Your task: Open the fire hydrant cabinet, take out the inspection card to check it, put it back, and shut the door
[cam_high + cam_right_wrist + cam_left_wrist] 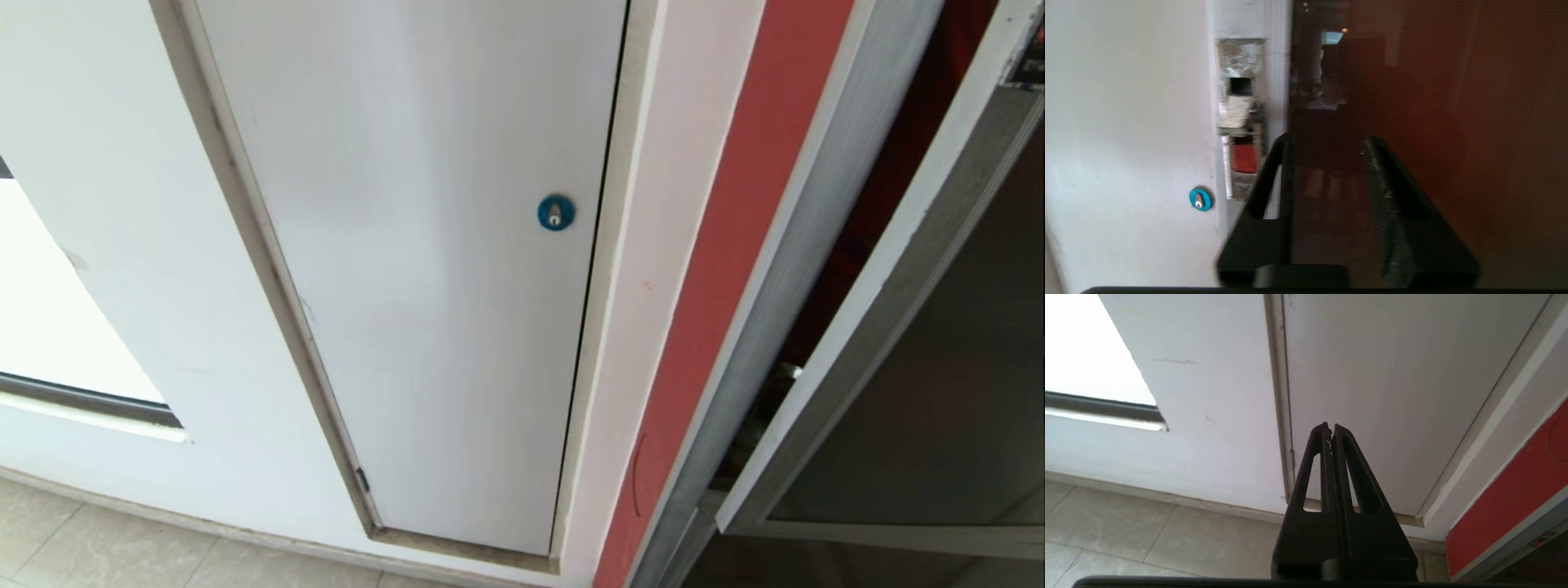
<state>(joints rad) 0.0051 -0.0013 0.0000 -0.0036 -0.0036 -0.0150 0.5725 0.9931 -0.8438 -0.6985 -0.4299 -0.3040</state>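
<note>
A: What's around the cabinet?
B: A white panel with a blue lock, then a red strip beside the door, which stands ajar.
A: The end effectors?
B: The right end effector is spread before the dark glass, near the orange-red latch. The left end effector is pressed together, empty.
A: The card?
B: Hidden; the cabinet's inside is mostly dark.
</note>
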